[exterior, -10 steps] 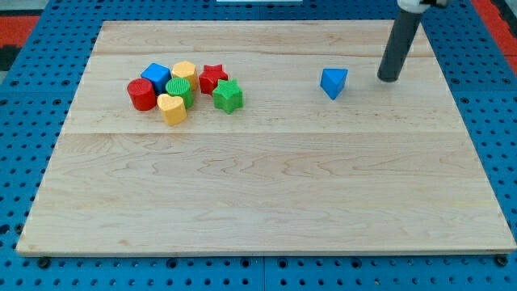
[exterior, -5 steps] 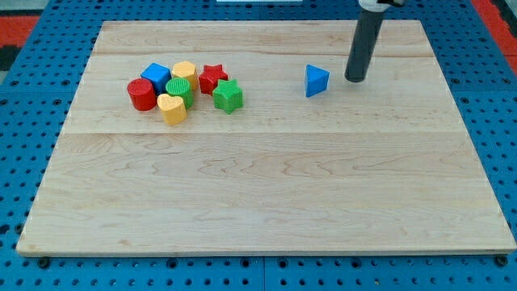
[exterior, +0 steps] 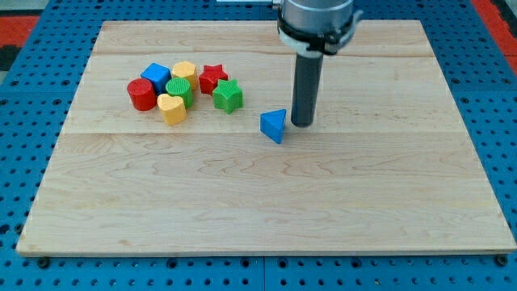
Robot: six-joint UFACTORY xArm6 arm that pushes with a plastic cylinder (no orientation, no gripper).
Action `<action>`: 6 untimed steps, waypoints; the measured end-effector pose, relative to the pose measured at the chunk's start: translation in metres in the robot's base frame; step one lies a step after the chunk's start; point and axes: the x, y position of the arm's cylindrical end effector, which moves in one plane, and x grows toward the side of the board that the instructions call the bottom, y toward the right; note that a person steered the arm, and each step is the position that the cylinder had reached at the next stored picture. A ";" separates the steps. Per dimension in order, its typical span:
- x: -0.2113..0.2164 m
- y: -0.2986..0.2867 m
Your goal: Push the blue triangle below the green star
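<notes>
Wooden counter [exterior: 266, 210] sits on a blue pegboard surround [exterior: 32, 48], with red pegboard at the view's top corners. My tip [exterior: 302, 124] is down on the counter just to the view's right of the blue triangle [exterior: 273, 125], close beside it; I cannot tell from this angle whether it touches. The end effector is a bare dark rod with nothing that opens or closes, so there is no grasp to report. The blue triangle lies toward the view's bottom right of the green star [exterior: 229, 95], near it but apart, not directly beneath it. The green star sits at the right edge of a cluster in the counter's upper left: the red star [exterior: 212, 77] just above it, the green cylinder [exterior: 181, 89] to its left, the yellow block [exterior: 184, 71] at the cluster's top, the blue cube [exterior: 156, 77] beside that, the red cylinder [exterior: 141, 94] furthest left, and a yellow heart-like block [exterior: 171, 107] at the cluster's lower edge. These blocks are packed touching or nearly so. No brand, label or legible writing shows on the rod, blocks or counter.
</notes>
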 end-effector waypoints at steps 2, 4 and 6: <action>-0.007 -0.104; -0.007 -0.064; -0.018 -0.015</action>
